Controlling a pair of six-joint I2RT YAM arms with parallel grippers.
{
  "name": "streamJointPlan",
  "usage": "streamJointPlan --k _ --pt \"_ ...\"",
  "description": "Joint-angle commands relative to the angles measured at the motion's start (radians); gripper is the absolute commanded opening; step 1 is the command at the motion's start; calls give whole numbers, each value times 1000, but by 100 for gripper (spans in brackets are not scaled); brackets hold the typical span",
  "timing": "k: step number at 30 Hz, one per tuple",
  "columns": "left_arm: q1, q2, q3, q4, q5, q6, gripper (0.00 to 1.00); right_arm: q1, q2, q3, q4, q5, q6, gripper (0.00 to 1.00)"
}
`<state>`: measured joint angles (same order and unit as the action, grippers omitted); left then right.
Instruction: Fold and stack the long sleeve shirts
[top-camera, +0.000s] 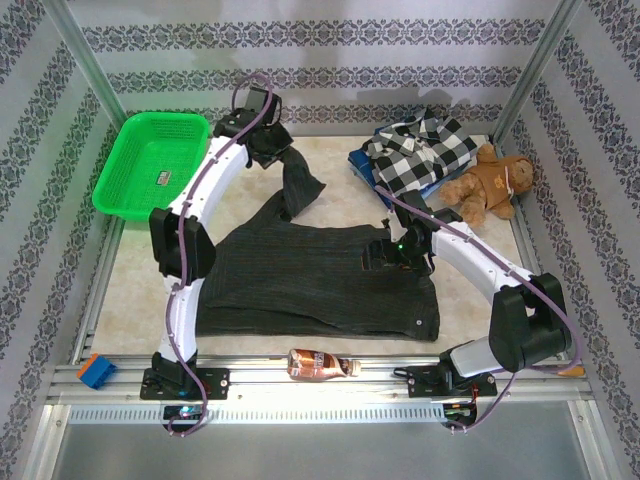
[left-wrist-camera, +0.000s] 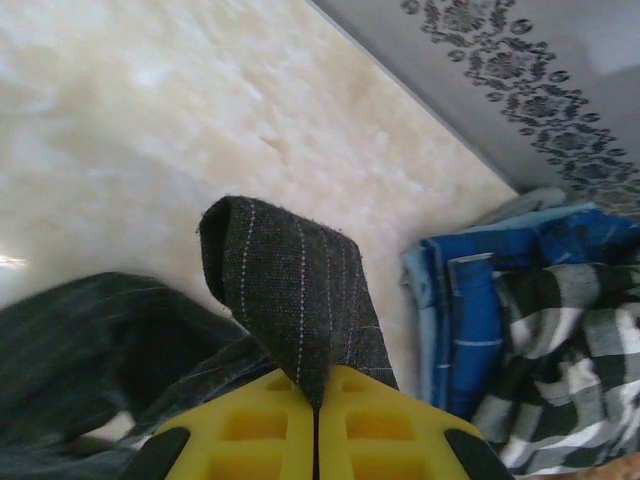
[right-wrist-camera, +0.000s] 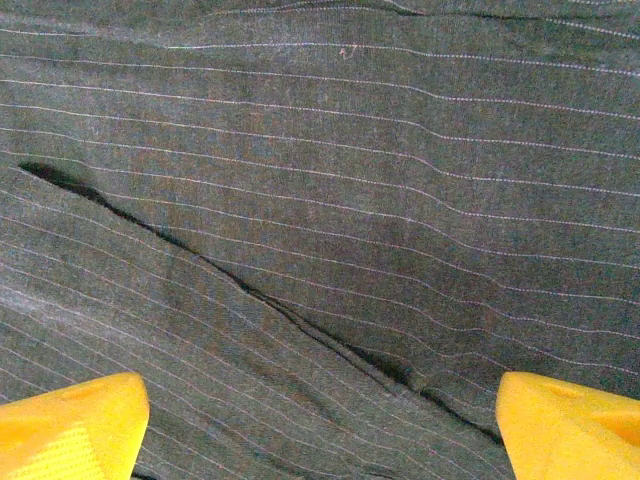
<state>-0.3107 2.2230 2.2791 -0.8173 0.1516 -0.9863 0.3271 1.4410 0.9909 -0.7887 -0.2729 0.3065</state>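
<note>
Charcoal shirt (top-camera: 320, 280), checked shirt (top-camera: 420, 155), blue garment (top-camera: 362, 170): three garments.

At the tabletop's (top-camera: 330, 150) far right corner the checked flannel shirt (top-camera: 420, 150) covers most of the blue garment (top-camera: 360, 168). The left arm (top-camera: 183, 290) hides the left edge of the charcoal shirt (top-camera: 320, 280). In the right wrist view both fingers (right-wrist-camera: 70, 425) of the right gripper (right-wrist-camera: 320, 425) are cut off by the bottom edge.

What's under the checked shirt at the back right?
A blue garment lies under the checked shirt, its folded edges sticking out past it. The rest of it, and anything else beneath, is covered.
</note>
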Motion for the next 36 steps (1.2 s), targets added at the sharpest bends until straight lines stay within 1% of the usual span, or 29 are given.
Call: streamJointPlan --k 1,4,8,11,13,16,18,21,22,23,24,25,27,28,29,31,32,33,34,35,36 --pt "-27 36 -10 201 64 -167 7 -20 -25 -24 8 -23 -26 90" --pt "-48 84 -6 312 79 -261 7 -26 -23 -32 14 -26 -29 90" --pt "-79 130 -12 448 66 -365 7 -31 -17 -42 30 -28 -23 90" --pt "-101 145 -62 598 23 -453 7 -31 -7 -46 46 -36 -10 90" --pt "-109 163 -99 730 -16 -518 7 -31 -1 -49 59 -49 5 90" --pt "-107 217 -88 847 -60 -588 7 -26 1 -57 80 -61 31 90" --pt "-102 236 -72 891 -111 -597 7 -17 2 -63 90 -65 47 91" --pt "-82 271 12 898 -164 -551 7 6 2 -63 95 -57 66 91" --pt "-74 281 44 889 -184 -527 9 15 3 -64 97 -54 73 91" --pt "-69 289 72 876 -197 -507 14 24 3 -64 98 -50 79 91" --pt "-59 302 108 857 -202 -482 22 33 4 -62 100 -47 87 91" --pt "-45 310 135 828 -195 -466 33 42 4 -63 103 -43 96 91" --pt "-18 303 141 812 -174 -433 40 59 7 -61 106 -36 110 91" --pt "-1 290 134 797 -157 -412 49 70 7 -60 108 -32 118 91" --pt "14 274 123 793 -141 -384 60 78 7 -59 108 -28 124 91" --pt "47 225 95 800 -94 -286 100 96 10 -58 109 -18 135 92" --pt "58 207 97 798 -47 -233 100 101 11 -58 110 -14 140 92" --pt "78 193 120 748 22 -176 100 106 11 -56 107 -11 147 92" --pt "95 177 156 633 75 -112 100 112 11 -53 105 -6 152 92" --pt "108 160 178 522 101 -42 100 116 10 -49 105 -2 156 92" --pt "121 134 185 414 131 57 100 120 8 -45 103 3 161 92"
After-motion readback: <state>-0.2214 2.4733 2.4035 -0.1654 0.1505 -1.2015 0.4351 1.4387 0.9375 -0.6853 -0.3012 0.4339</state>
